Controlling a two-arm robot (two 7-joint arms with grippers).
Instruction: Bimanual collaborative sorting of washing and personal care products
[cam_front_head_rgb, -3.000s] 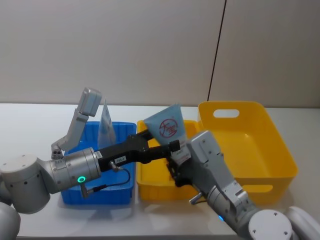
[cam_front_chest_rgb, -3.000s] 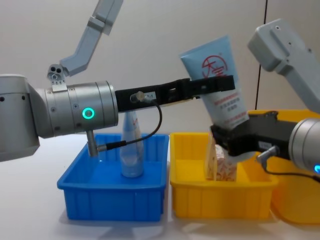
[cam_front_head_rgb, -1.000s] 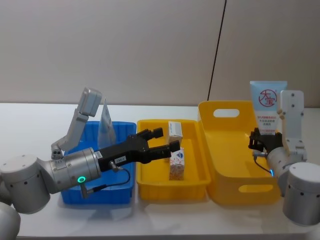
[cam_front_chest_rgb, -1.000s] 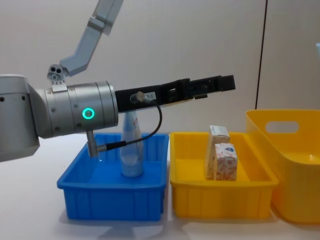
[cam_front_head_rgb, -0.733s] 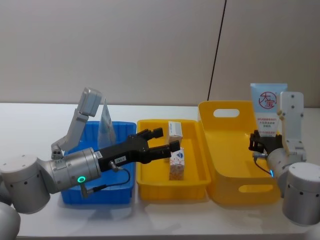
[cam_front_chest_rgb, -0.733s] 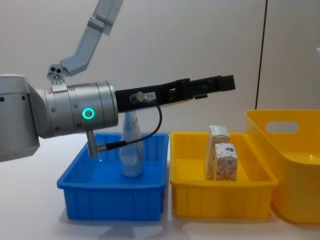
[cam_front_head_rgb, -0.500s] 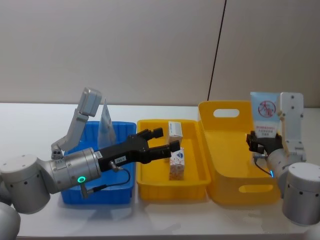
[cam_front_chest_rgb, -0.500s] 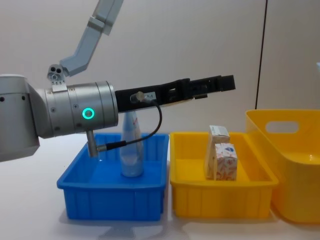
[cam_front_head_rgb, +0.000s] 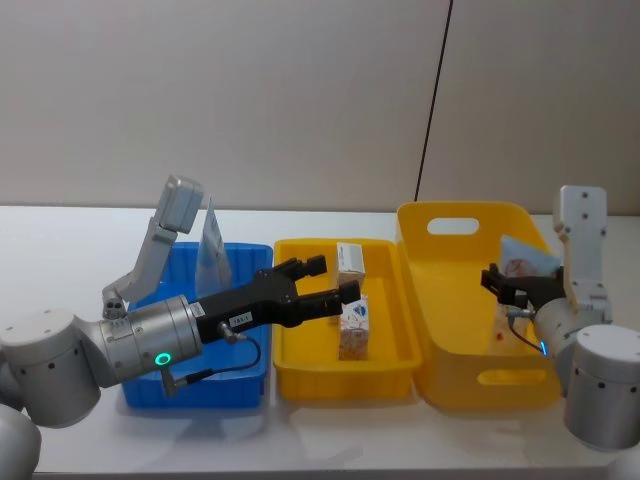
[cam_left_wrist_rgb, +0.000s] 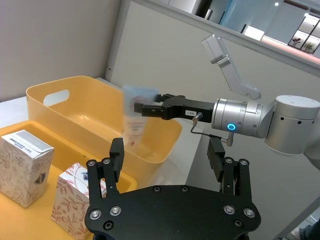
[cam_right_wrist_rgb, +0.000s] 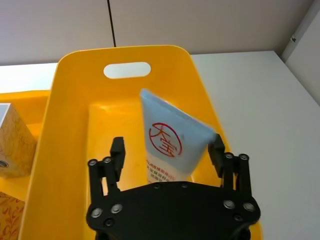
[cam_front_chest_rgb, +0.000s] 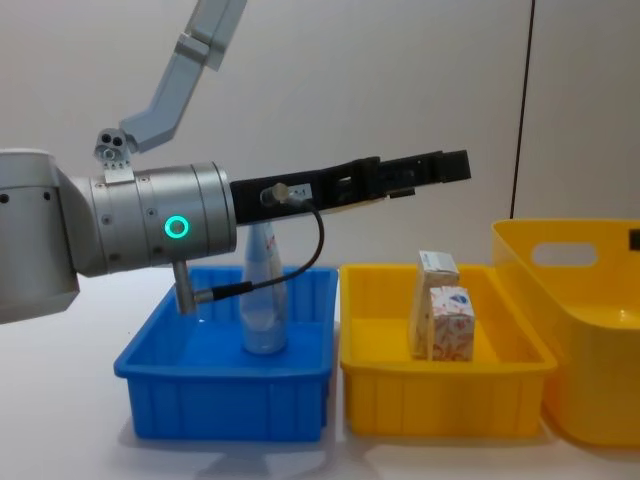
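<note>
At the right end of the bench (cam_front_head_rgb: 70, 250), the right tool (cam_right_wrist_rgb: 167, 143) hangs spread above the yellow bin (cam_front_head_rgb: 470, 375), with the blue tube (cam_right_wrist_rgb: 175, 135) loose and tilted inside: seemingly the release step. Next it should lift clear. Meanwhile the left tool (cam_front_head_rgb: 332, 277), spread and empty, hovers over the cartons (cam_front_head_rgb: 352, 325) in the middle tray (cam_front_head_rgb: 345, 385).

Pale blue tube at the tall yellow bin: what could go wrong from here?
1. The pale blue tube hangs tilted between the open fingers of the right gripper at the tall yellow bin; it may end up leaning on a wall or snag the gripper.
2. The left gripper hovers open above the two cartons in the small yellow tray; lowering off-centre could topple them.
</note>
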